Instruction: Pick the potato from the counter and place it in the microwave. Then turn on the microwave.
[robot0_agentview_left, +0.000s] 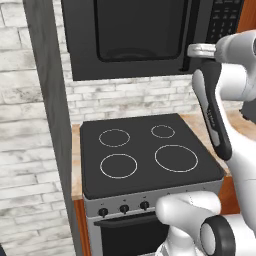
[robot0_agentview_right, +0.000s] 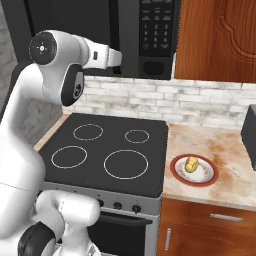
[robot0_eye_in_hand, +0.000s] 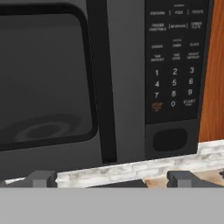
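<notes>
Brick wall running pale behind a black stovetop (robot0_agentview_right: 107, 150), tan counter (robot0_agentview_right: 227, 172) stretching off to its right. Sitting on a red-rimmed plate (robot0_agentview_right: 195, 170) down on that counter: the potato (robot0_agentview_right: 191, 163), yellowish, lying just right of the stove. Hanging high above all this, up at the microwave (robot0_agentview_right: 135, 37), the claw (robot0_eye_in_hand: 111, 178), pointing straight at the closed dark glass door and the keypad (robot0_eye_in_hand: 175, 61) on its right. Standing spread wide, both fingertips (robot0_eye_in_hand: 41, 178) far apart at the bottom of the hand view, grasping nothing. Resting well below and off to the right of the claw, the potato, nowhere near those fingers. Hanging beside the microwave, a reddish-brown cabinet door (robot0_agentview_right: 217, 40).
</notes>
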